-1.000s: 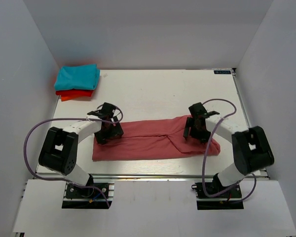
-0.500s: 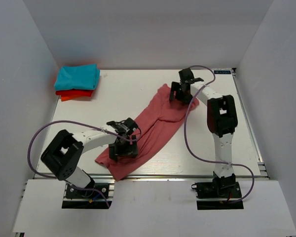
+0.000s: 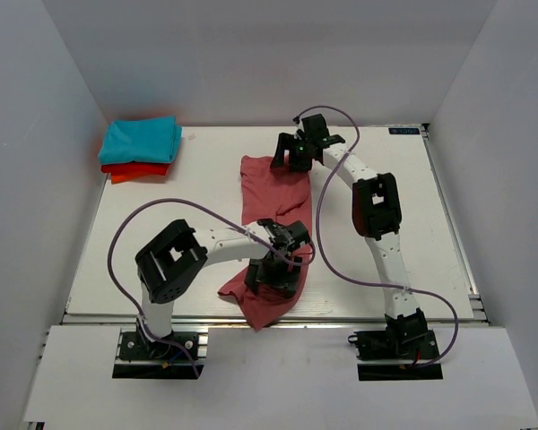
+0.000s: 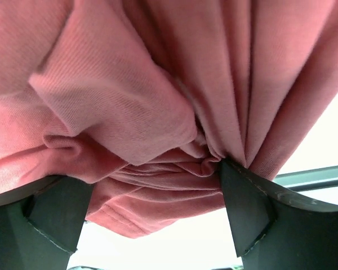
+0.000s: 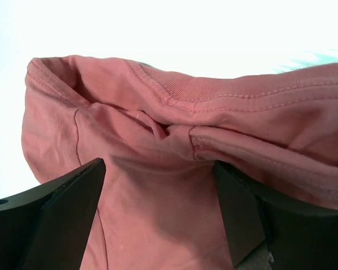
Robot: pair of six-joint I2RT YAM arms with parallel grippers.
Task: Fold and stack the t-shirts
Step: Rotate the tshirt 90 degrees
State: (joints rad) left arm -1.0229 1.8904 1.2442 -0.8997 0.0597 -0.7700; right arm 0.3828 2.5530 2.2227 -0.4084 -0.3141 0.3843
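The salmon-pink t-shirt [image 3: 271,193] lay in a rumpled strip from the far middle of the tabletop [image 3: 179,202] to its near edge. The jaws of the left arm [image 3: 220,244] stood wide open over bunched cloth at the near end (folds lying loose between both fingers). The jaws of the right arm [image 3: 377,206] stood open over a stitched edge at the far end. The turquoise t-shirt [image 3: 142,139] sat folded on the orange-red t-shirt [image 3: 133,172] in the far left corner.

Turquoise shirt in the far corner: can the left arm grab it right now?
Probably yes. The left gripper is wide open over the pink t-shirt and holds nothing. Nothing stands between it and the turquoise t-shirt, so it likely could.
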